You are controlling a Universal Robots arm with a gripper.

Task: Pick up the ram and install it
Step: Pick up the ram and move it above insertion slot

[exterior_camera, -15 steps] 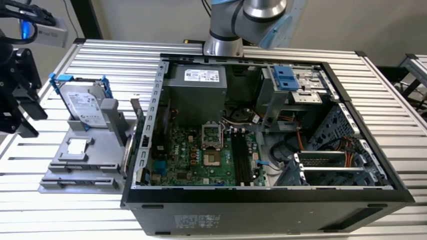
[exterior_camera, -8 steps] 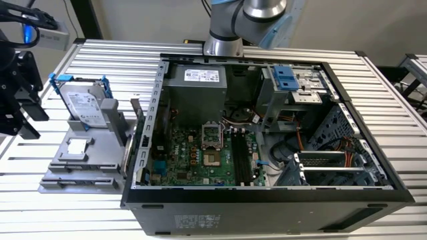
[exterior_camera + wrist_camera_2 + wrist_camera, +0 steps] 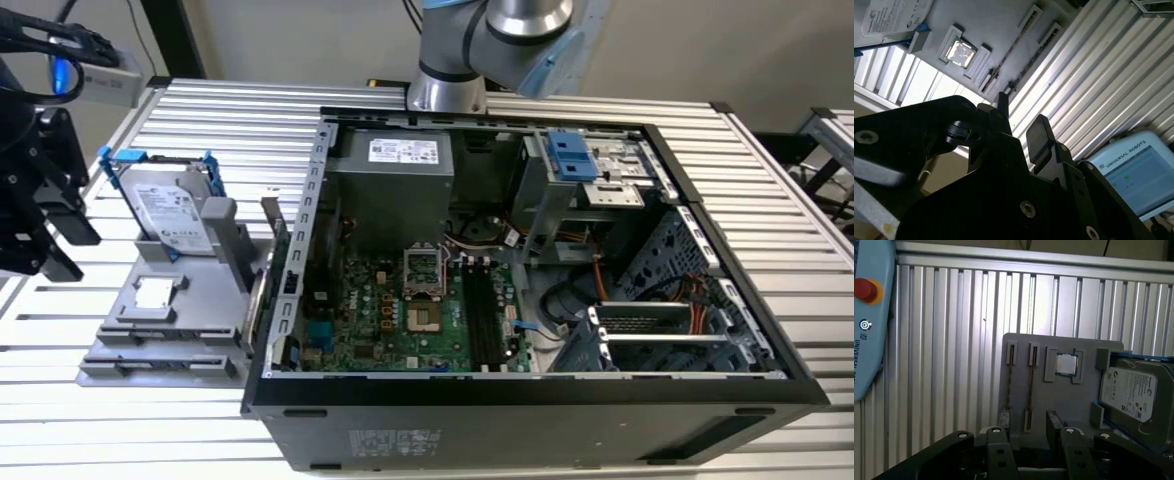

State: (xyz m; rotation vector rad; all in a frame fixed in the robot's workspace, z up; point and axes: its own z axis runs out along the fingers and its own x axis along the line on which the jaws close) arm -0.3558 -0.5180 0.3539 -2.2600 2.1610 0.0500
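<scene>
the black two-fingered gripper (image 3: 1021,112) hangs over the ribbed aluminium table (image 3: 227,110). in both wrist views its jaws stand parted, with a clear gap between the fingers (image 3: 996,440) and nothing held in it.

the ram (image 3: 1030,385) shows as two long, thin, dark sticks seen edge-on. they lie side by side in narrow grooves of a flat grey plastic fixture tray (image 3: 1074,405). the gap between the jaws lines up with the near ends of these sticks. whether the fingers touch them cannot be told.

on the same tray a square silver processor chip (image 3: 1065,365) sits in a shallow pocket just beside the sticks. beyond the chip, a silver hard drive in a blue frame (image 3: 1128,392) stands propped on edge.

in the exterior view the tray lies at 9 o'clock of the open black computer case (image 3: 534,392), with the hard drive at the tray's 12 o'clock end. the gripper shows at 9 o'clock of the tray, against the picture's edge. inside the case, long black slots (image 3: 487,320) run along the green motherboard's 3 o'clock side, well apart from the ram.
</scene>
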